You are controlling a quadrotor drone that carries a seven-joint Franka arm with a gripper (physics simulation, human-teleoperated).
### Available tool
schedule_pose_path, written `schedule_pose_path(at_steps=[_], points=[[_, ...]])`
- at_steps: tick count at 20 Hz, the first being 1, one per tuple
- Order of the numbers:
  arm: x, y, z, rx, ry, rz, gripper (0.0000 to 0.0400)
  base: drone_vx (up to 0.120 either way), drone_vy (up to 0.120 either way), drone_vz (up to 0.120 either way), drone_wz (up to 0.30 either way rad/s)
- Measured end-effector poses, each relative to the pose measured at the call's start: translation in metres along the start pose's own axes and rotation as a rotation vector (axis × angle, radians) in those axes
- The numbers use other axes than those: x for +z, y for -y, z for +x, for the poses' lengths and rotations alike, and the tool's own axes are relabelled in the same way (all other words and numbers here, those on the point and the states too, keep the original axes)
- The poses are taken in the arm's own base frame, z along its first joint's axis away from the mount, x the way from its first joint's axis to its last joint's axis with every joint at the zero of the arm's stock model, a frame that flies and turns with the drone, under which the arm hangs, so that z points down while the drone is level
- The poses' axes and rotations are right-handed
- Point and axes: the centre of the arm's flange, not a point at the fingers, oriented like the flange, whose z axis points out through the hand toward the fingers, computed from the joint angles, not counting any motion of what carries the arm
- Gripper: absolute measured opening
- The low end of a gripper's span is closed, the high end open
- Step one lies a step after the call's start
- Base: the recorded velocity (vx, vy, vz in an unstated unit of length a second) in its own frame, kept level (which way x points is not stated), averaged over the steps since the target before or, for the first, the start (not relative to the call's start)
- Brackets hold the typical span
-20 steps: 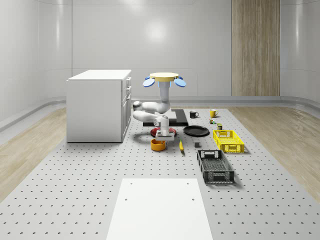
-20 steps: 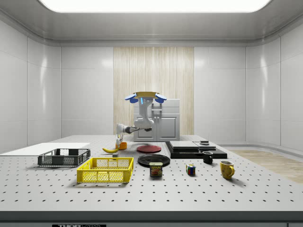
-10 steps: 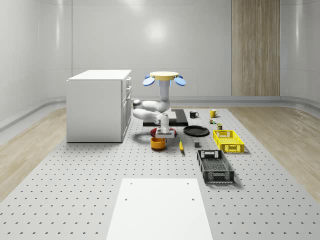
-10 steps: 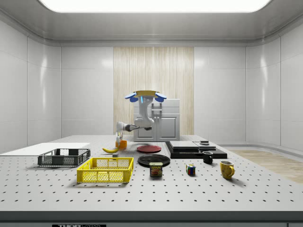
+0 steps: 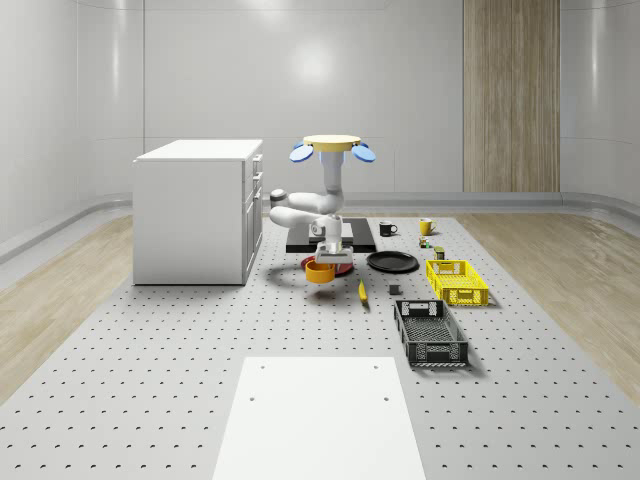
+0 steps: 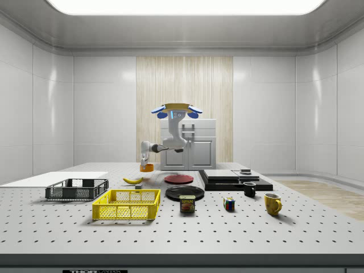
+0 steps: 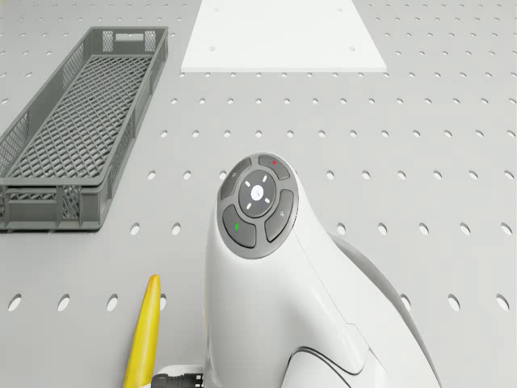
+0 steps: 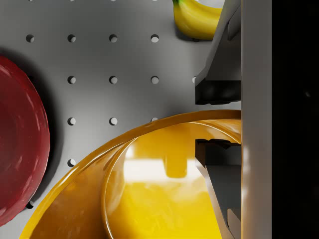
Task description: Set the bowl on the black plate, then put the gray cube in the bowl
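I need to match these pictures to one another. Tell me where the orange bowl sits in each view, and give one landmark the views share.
Whole-scene view: orange bowl hangs from the gripper, lifted off the table, near the red plate.
Side view: bowl under the gripper, behind the banana.
Drone view: not in it.
Wrist view: bowl with its rim between the fingers.
Shared landmark: the banana.

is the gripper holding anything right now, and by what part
The gripper holds the orange bowl by its rim, one finger inside the wall, one outside.
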Motion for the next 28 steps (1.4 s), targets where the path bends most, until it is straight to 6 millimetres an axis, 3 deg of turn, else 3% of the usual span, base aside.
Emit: schedule_pose_path(at_steps=[7, 28], points=[[-0.0009, 0.0, 0.0, 0.0, 0.0, 0.0, 0.01, -0.12, 0.12, 0.04, 0.0], [-0.0011, 0.0, 0.0, 0.0, 0.0, 0.0, 0.01, -0.12, 0.12, 0.0, 0.0]])
